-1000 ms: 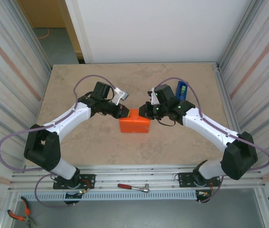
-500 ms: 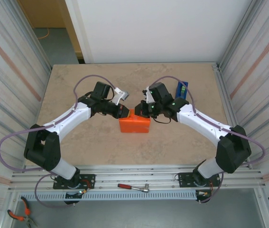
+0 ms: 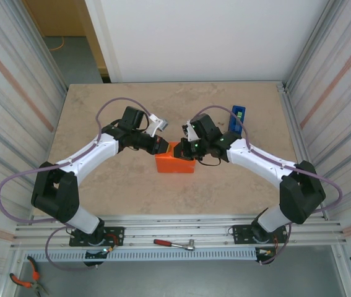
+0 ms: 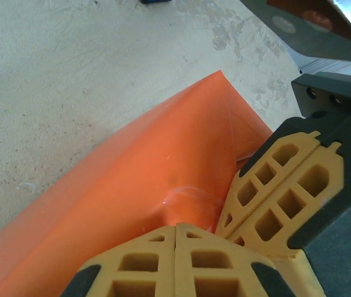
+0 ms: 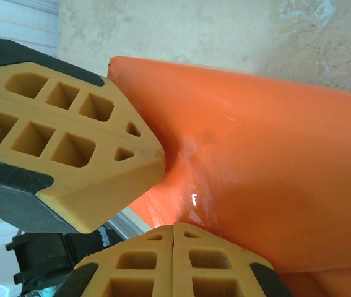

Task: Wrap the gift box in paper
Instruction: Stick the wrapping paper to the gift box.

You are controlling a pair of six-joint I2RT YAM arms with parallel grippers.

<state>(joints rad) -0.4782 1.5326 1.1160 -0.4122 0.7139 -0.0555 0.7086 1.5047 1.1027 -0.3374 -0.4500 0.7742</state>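
Where orange paper [image 3: 175,163] puckers, left fingers [image 4: 170,247] and right fingers [image 5: 169,247] meet, both fully closed, tips touching paper.

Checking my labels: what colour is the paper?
The paper is plain bright orange, clearest in the left wrist view.

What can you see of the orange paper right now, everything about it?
The paper is bright orange, thin and slightly glossy, folded into a closed boxy parcel lying mid-way across the table. Its top slopes like a wedge, with creased folds and one pointed corner. A shiny crinkled patch, seemingly clear tape, sits on a fold. The shut left end effector and shut right end effector press their tips there, meeting from opposite sides.
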